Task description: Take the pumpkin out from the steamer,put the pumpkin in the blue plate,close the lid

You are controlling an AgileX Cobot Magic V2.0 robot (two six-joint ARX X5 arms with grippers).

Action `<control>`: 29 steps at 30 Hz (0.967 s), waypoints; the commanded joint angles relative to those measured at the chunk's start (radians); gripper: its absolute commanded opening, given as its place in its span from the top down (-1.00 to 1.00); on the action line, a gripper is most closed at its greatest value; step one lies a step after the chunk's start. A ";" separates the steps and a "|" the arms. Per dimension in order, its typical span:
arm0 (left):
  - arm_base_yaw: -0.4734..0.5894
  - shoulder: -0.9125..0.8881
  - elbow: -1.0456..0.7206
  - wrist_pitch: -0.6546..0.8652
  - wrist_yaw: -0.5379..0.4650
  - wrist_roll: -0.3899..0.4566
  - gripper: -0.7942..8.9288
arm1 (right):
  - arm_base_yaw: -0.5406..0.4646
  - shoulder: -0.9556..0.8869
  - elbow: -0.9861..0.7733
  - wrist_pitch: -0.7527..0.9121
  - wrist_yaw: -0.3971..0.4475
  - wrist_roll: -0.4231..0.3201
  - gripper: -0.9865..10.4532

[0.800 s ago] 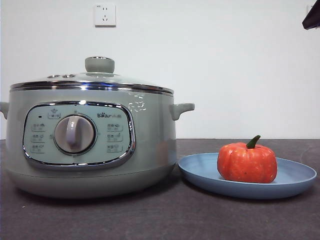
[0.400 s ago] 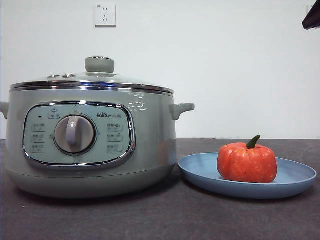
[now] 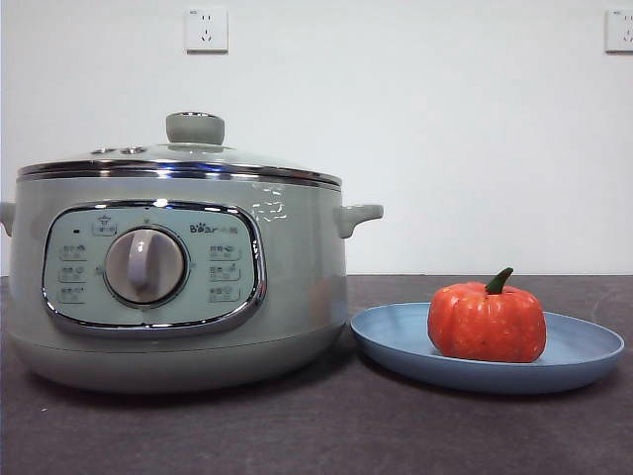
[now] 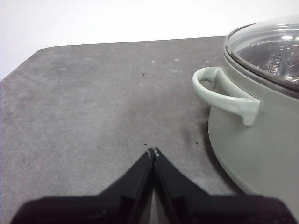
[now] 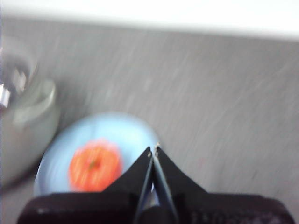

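Front view: steamer point(image 3: 178, 282) sits on the left of the dark table point(image 3: 326, 435), lid point(image 3: 183, 158) seated flat on its chrome rim, pale green knob up top. Can't see inside the pot from here. Control panel w/ dial faces the camera. Just beside it on the right, nearly touching its base, is the blue plate point(image 3: 584, 351). In the plate: the pumpkin point(image 3: 487, 322), upright, green stem curving up, sitting about at the plate's centre. Nothing else in the plate. On the white wall behind: one wall socket point(image 3: 207, 29) above the pot, a second socket point(image 3: 619, 30) at the top right corner. No arm shows in this view; nothing blocks pot or plate.

Left wrist view: left gripper point(image 4: 153, 151) hangs over bare table, jaws pressed together, tips meeting, nothing between them. Near it, but apart, is the steamer's wall w/ one side handle point(image 4: 224, 93); glass lid sits on top w/ chrome rim, some metal inside visible through the glass but can't tell what. A few dark specks on the table surface.

Right wrist view: blurred. Right gripper point(image 5: 154, 150) has jaws closed tip to tip, empty. Beyond it the blue plate w/ the pumpkin in the middle, seen from above, stem spot visible. Gripper is clear of both, not touching. Steamer edge beside the plate, too smeared for detail. Rest is bare grey table.
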 commanded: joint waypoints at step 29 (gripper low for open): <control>0.003 -0.001 -0.013 -0.004 0.001 -0.010 0.84 | -0.240 -0.313 -0.571 0.391 -0.137 -0.040 0.86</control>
